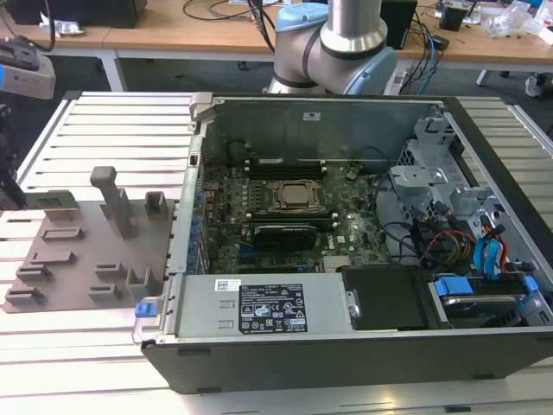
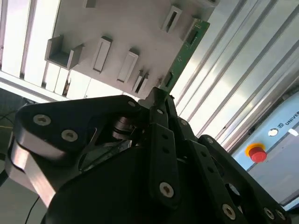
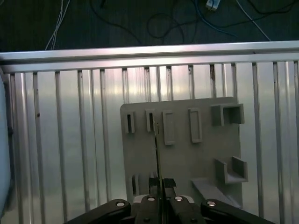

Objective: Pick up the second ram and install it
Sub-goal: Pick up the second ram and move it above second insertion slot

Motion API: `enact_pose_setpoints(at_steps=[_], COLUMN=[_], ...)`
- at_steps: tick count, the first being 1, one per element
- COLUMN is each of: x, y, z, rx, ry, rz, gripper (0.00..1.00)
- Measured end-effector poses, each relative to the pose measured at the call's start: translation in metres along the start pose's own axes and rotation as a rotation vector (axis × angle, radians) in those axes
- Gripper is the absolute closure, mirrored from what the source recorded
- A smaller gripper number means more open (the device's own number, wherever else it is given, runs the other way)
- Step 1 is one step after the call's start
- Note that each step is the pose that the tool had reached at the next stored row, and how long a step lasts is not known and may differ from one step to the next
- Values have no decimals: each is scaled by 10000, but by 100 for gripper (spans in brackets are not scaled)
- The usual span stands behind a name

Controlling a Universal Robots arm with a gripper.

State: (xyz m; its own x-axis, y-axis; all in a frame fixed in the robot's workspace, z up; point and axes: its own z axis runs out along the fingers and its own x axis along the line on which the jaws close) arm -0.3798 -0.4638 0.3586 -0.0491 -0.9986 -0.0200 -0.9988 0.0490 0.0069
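**Ram clamped in gripper over the plate**

The gripper (image 2: pixel 159 95) is clenched on the second ram (image 2: pixel 184 49). In the second wrist view its black fingers (image 2: pixel 163 135) pinch the green stick around its middle, and one part juts out past the fingertips toward the edge of the grey plate (image 2: pixel 117 28). In the first wrist view the stick shows edge-on as a thin line running from the fingertips across the plate, its far end just beside one of the plate's narrow slots (image 3: pixel 150 121). Whether it touches the plate I cannot tell. In the exterior view the plate lies on the slatted table (image 1: pixel 112 130). The open computer case (image 1: pixel 346 346) stands just beside the plate on the exterior view's right, its board (image 1: pixel 285 216) uncovered
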Motion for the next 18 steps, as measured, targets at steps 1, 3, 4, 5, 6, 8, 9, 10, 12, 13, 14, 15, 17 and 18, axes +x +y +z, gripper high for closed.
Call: enact_pose_setpoints(at_steps=[1,3,4,5,6,8,9,10,12,13,14,15,17,18], x=[-2,-6,-7,-9,-10,-10,-10,-10,-17,-22,-27,-30,-40,-44], y=[0,2,2,3,4,3,3,2,-142,-251,-335,-427,-598,-707], z=[-79,-268,-349,-426,-477,-477,-478,-480,-478,-478,-476,-474,-470,-468], rx=[0,0,0,0,-1,1,1,-1,0,-2,-1,-4,-8,-11], ry=[0,0,0,-1,0,-1,1,12,30,46,61,80,115,135], rz=[0,0,0,-1,0,0,0,0,-1,1,1,-1,2,0], gripper=[86,86,86,86,86,86,86,86,86,86,86,86,86,86])
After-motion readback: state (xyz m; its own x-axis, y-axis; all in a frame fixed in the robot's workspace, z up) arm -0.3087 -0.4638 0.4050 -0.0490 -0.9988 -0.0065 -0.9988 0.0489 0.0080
